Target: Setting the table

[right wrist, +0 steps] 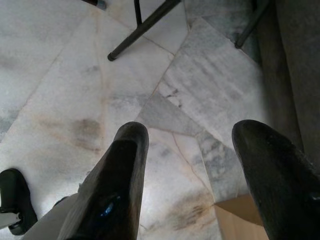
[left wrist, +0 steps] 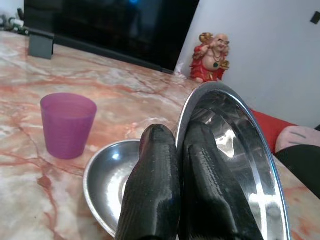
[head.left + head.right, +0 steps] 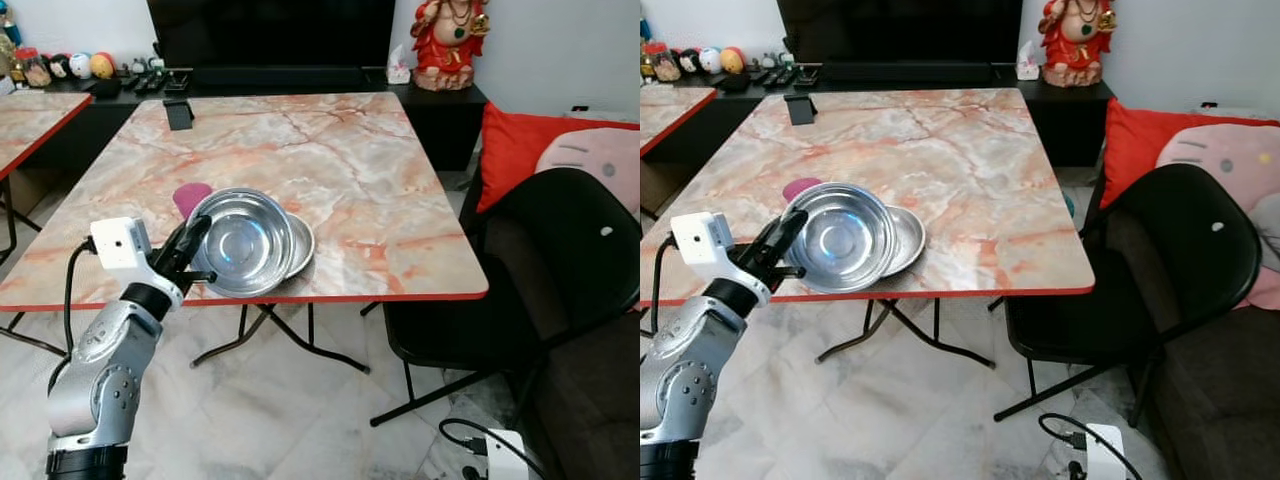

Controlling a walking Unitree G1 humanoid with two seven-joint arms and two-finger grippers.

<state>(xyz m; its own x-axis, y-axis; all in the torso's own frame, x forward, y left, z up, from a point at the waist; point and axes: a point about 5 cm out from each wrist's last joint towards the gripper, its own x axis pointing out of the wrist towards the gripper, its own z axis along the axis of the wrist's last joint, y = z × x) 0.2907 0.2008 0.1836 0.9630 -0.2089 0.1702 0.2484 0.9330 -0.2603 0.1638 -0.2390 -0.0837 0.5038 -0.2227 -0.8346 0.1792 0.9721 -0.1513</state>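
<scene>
Black fingers of your left gripper [image 3: 190, 250] are pressed together on the near-left rim of the large steel bowl [image 3: 240, 240], pinching it; you see this at lower left of the left eye view, and the left wrist view shows the two fingers [image 2: 155, 185] side by side against the bowl's wall. That bowl is tilted, held above the table and a smaller steel bowl [image 3: 297, 245], which lies partly hidden beneath and to the right of it. You find a purple cup [image 3: 190, 198] upright just behind the large bowl, left of centre, standing apart from the smaller bowl in the wrist view. The cup and the smaller bowl sit on the marble-patterned table [image 3: 330, 160], toward its front-left corner.

Your right gripper [image 1: 195, 165] hangs with its fingers spread wide above the pale tiled floor [image 1: 65, 75].

At the table's far-left corner you see a small dark stand [image 3: 178, 113]. A black folding chair [image 3: 540, 270] stands at the right of the frame, beside the table's right edge. A red cushion [image 3: 515, 150] lies behind it at upper right, and a red figurine [image 3: 447, 40] stands on the dark cabinet at the top.
</scene>
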